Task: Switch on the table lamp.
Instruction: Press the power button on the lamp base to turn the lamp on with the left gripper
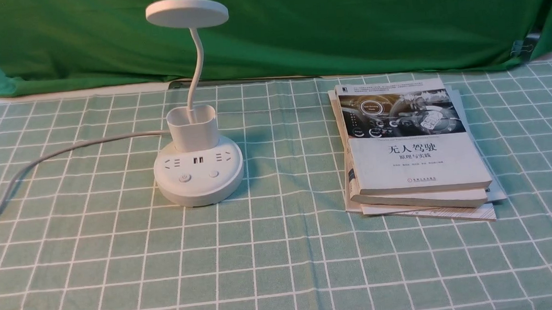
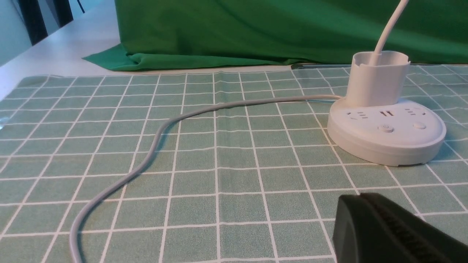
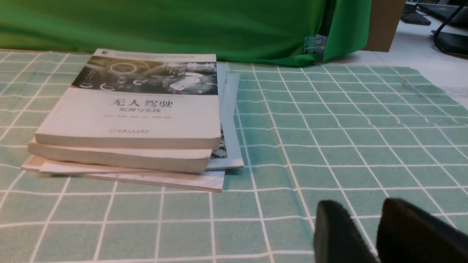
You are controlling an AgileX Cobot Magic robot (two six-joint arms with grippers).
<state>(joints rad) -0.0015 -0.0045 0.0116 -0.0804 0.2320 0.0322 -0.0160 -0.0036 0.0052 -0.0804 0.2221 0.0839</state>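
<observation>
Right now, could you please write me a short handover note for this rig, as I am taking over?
Left gripper: empty, short of the lamp, touching nothing; shut.
Right gripper: fingers slightly apart, empty, beside the books.
Table lamp: upright, left of the books, no glow visible.
Done: nothing yet.
Left: press the power-marked button on its base, probably with the left arm.

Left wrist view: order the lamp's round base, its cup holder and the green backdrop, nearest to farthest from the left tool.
1. Round base, just ahead of the left tool.
2. Cup holder, on the base's back part.
3. Green backdrop, behind everything.
</observation>
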